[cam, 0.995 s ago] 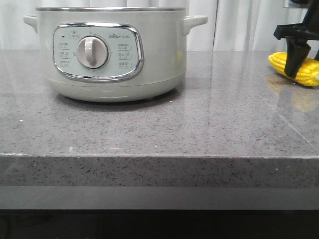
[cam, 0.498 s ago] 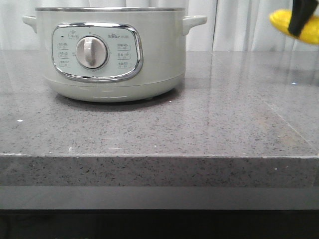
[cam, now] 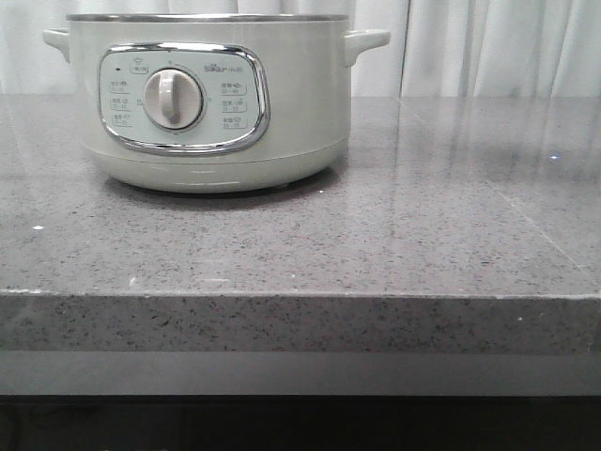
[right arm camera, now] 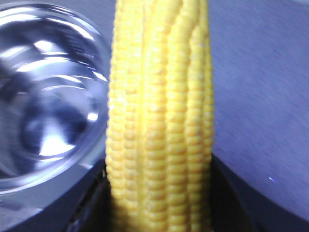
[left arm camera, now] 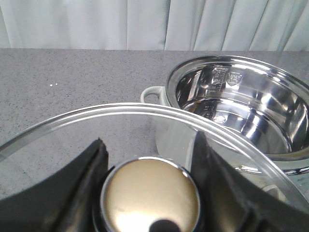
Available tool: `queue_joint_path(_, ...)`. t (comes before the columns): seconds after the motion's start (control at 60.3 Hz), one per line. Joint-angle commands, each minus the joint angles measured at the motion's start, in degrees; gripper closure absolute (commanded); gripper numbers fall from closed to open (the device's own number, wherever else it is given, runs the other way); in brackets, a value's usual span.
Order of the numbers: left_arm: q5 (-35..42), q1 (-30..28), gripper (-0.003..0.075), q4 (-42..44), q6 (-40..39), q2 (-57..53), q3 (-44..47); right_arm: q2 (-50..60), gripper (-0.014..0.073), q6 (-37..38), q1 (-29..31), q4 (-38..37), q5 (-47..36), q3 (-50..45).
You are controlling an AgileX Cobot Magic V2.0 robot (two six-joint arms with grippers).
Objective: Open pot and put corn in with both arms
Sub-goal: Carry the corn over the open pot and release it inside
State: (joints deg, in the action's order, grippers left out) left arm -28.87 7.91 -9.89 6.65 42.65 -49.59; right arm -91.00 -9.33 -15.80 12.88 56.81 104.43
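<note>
- One pot [cam: 208,99] stands at the back left of the table [cam: 376,235], well clear of the front edge; bare speckled grey stone lies to its right and in front.
- White curtains [cam: 488,47] hang behind the table.
- Left fingers [left arm camera: 87,179] pinch the brass-coloured knob [left arm camera: 149,195] of one glass lid [left arm camera: 96,121], held off beside the uncovered steel bowl.
- Right fingers [right arm camera: 231,203] pinch the single corn [right arm camera: 159,121], raised beside the pot's shiny interior.
</note>
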Motion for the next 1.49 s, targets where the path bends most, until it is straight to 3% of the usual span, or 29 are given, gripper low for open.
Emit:
queue_joint_path(0.0,7.9,0.0,0.0478,-1.1,-0.5,-0.7,-2.2,2.1,0.0301,-2.0,-4.7,0.8,-5.6,1.8)
queue_joint_path(0.182,7.9,0.0,0.0479,-1.1,-0.5,-0.7,-2.2,-0.5,0.0301,-3.0,-12.5,0.8,-9.4,3.4)
queue_joint_path(0.365,7.9,0.0,0.0478,-1.1,-0.5,-0.7,-2.2,-6.3,0.0301,-3.0,-16.1,0.8,-9.6,9.0)
queue_joint_path(0.581,7.9,0.0,0.0479,-1.3,-0.5,-0.7,-2.2,-12.8,0.0301,-3.0,-16.7,0.9,-8.6,13.5)
queue_joint_path(1.062,7.7,0.0,0.0479,-1.3,-0.5,-0.7,-1.9,-19.5,0.03,-3.0,-16.6,-2.4,-3.7,13.6)
queue_joint_path(1.31,7.7,0.0,0.0479,-1.3,-0.5,-0.7,-1.9,-19.5,0.0095,-3.0,-16.6,-2.4,-4.2,13.6)
queue_joint_path(1.476,7.7,0.0,0.0479,-1.3,-0.5,-0.7,-1.9,-19.1,0.0084,-3.0,-16.4,-2.0,-6.6,13.6)
